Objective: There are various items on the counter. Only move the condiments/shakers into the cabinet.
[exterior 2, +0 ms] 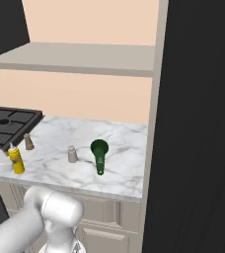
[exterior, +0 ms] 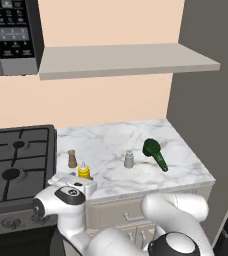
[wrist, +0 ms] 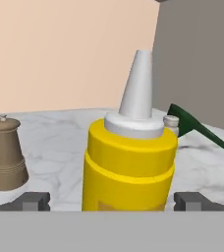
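Left base view: yellow squeeze bottle is seen at lower centre-left, near the front edge of the marble bench, w/ the brown shaker just beside it, upper left. Grey shaker and dark green long-handled utensil are set further right. Wall shelf spans the top.

Right base view: bottle is found at the left edge, claw body touching or just beside it.

Hand view: claw is spread wide, fingertips flanking the bottle at bottom centre, not pinching.
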